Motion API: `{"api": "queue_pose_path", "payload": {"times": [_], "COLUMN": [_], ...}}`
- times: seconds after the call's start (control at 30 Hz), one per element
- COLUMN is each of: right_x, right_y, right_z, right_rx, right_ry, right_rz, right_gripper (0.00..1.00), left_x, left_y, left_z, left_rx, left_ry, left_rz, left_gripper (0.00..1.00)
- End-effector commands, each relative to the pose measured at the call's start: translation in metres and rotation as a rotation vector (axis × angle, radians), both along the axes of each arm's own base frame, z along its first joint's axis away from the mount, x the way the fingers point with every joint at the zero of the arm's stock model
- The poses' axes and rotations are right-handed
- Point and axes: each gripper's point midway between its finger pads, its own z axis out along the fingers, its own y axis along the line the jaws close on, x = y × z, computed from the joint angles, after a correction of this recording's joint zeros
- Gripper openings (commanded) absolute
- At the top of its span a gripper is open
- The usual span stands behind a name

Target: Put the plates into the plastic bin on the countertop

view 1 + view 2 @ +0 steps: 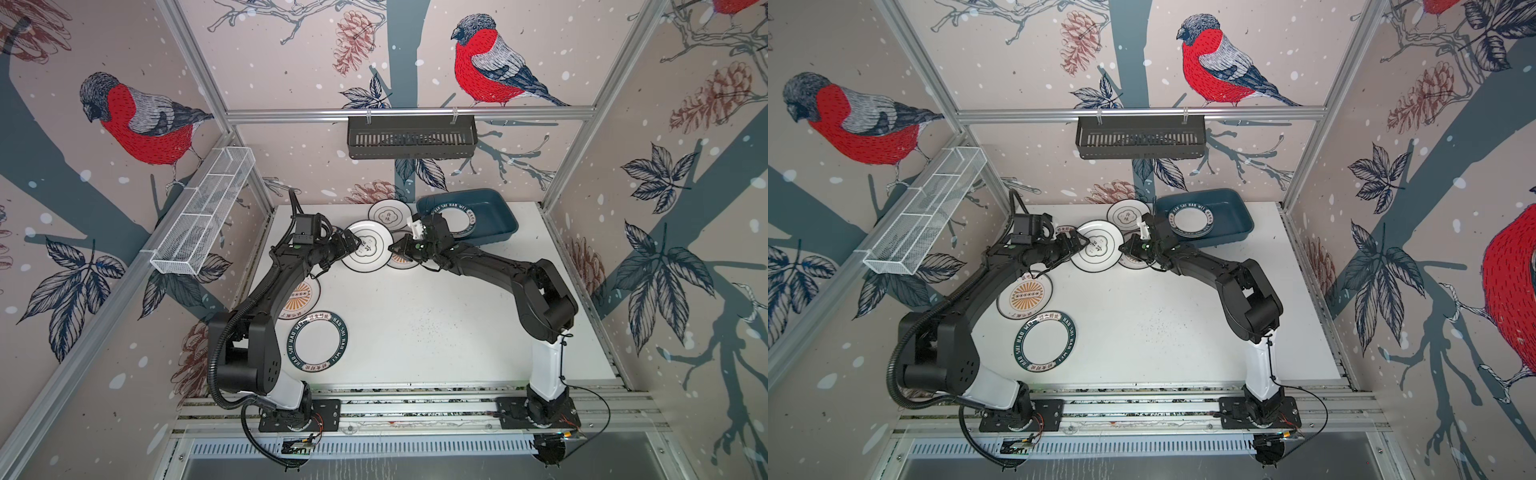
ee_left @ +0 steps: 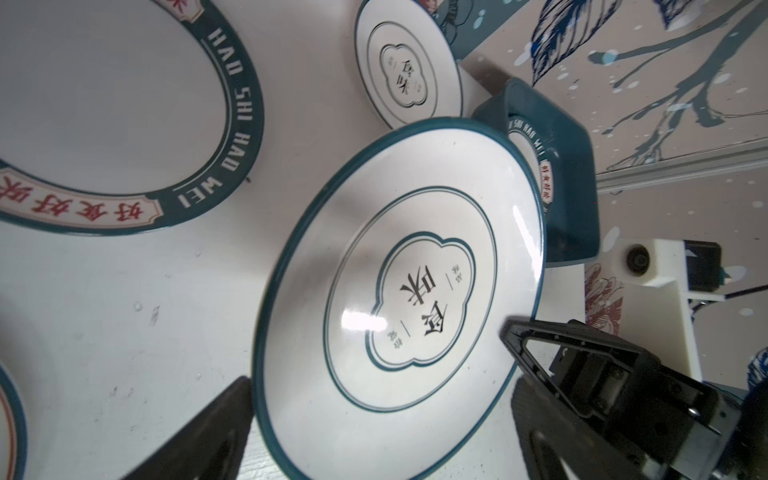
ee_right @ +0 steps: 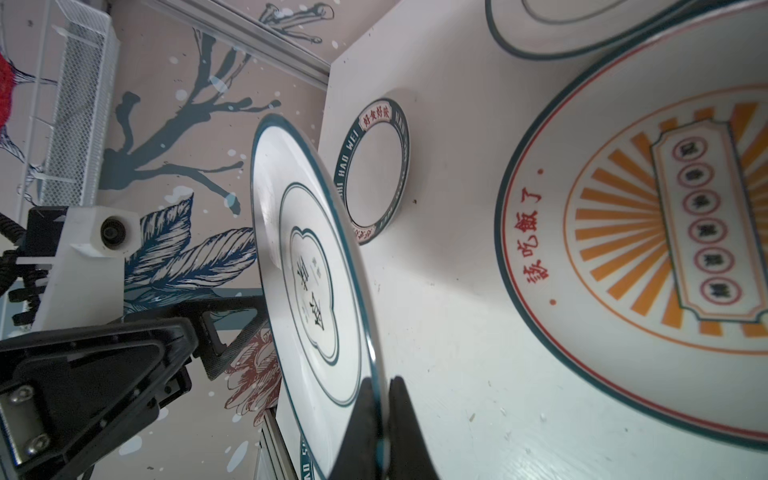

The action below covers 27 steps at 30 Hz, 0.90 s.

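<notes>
The right wrist view shows the right gripper (image 3: pixel 380 386) clamped on the rim of the cloud plate (image 3: pixel 316 270); the left wrist view shows the left gripper (image 2: pixel 380 386) spread open on both sides of it.

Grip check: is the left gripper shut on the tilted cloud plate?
No, the left gripper stands wide open either side of the cloud plate; only the right gripper pinches its rim.

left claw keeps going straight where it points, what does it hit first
The cloud-emblem plate, gripped by the right claw. The open left claw points at its near rim; whether they touch is unclear.
</notes>
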Motion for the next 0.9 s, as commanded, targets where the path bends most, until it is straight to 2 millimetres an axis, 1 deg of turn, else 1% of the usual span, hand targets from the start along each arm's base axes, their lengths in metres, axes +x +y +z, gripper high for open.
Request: {"api": "queue_pose_path", "payload": {"times": [0.0, 0.13, 0.2, 0.3, 0.43, 0.53, 0.6, 0.63, 0.67, 0.77, 0.87], "right_x": [0.015, 0.033, 0.043, 0.061, 0.085, 0.102, 0.11, 0.114, 0.117, 0.128, 0.14], "right_y": [-0.017, -0.043, -0.058, -0.083, -0.119, -0.153, -0.176, -0.186, -0.195, -0.22, -0.241], "right_z": [0.025, 0.046, 0.054, 0.061, 0.059, 0.051, 0.049, 0.048, 0.048, 0.045, 0.037], "right_rx": [0.025, 0.041, 0.035, 0.017, -0.004, -0.054, -0.054, -0.044, -0.034, -0.031, -0.039], "right_ry": [-0.046, -0.067, -0.081, -0.084, -0.048, -0.016, -0.005, 0.002, 0.004, 0.011, 0.024], "right_rz": [-0.032, -0.073, -0.098, -0.146, -0.218, -0.307, -0.357, -0.377, -0.396, -0.448, -0.501], "right_gripper": [0.02, 0.02, 0.02, 0.02, 0.02, 0.02, 0.02, 0.02, 0.02, 0.02, 0.02], "left_x": [0.006, 0.017, 0.022, 0.032, 0.042, 0.049, 0.052, 0.054, 0.055, 0.063, 0.07], "left_y": [-0.008, -0.013, -0.018, -0.039, -0.087, -0.121, -0.142, -0.153, -0.163, -0.185, -0.201], "left_z": [0.026, 0.04, 0.046, 0.06, 0.08, 0.088, 0.092, 0.09, 0.094, 0.088, 0.085], "left_rx": [-0.054, -0.076, -0.083, -0.089, -0.077, -0.088, -0.092, -0.092, -0.097, -0.124, -0.142], "left_ry": [-0.067, -0.113, -0.127, -0.18, -0.26, -0.297, -0.324, -0.332, -0.351, -0.351, -0.347], "left_rz": [-0.033, -0.04, -0.051, -0.109, -0.228, -0.309, -0.364, -0.391, -0.419, -0.469, -0.505], "left_gripper": [0.96, 0.96, 0.96, 0.96, 0.96, 0.96, 0.96, 0.96, 0.96, 0.96, 0.96]}}
